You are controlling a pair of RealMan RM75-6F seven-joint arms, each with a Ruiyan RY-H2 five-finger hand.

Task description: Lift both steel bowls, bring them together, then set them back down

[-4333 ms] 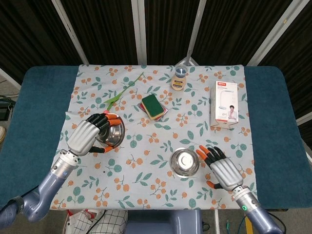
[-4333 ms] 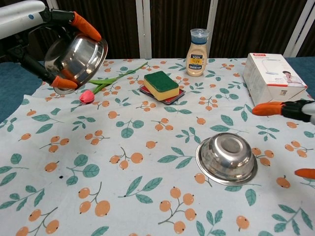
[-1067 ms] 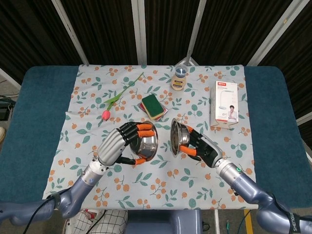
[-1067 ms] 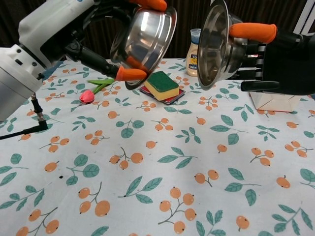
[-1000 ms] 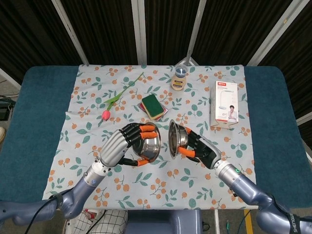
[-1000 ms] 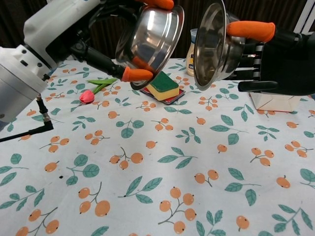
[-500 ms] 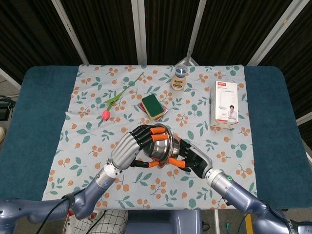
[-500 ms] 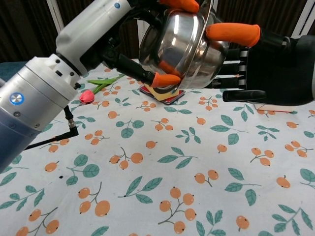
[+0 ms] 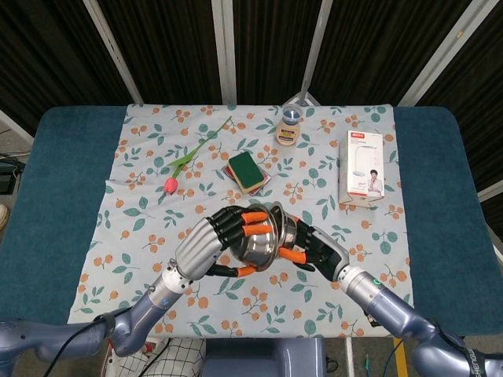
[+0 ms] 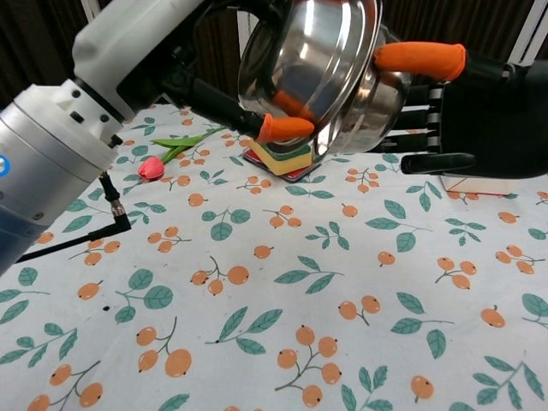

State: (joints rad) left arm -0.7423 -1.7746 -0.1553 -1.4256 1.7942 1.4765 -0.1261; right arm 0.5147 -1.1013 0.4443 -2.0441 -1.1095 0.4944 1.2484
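The table (image 9: 63, 181) carries a floral cloth (image 9: 149, 259). Above the cloth's near-middle, the left hand (image 9: 206, 247) grips the left bowl (image 10: 301, 60) and the right hand (image 9: 314, 250) grips the right bowl (image 10: 372, 98), both lifted and tilted, rims touching. Near the right edge lies a box (image 9: 365, 166); toward the far edge stand a bottle (image 9: 290, 126), a sponge (image 9: 247, 170) and a tulip (image 9: 170, 184).

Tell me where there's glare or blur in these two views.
Chest view: the left hand's bowl shows bright streaks and mirrors an orange fingertip; the near arm looms large and soft. Head view: sharp and evenly lit, with small highlights on the joined bowls.
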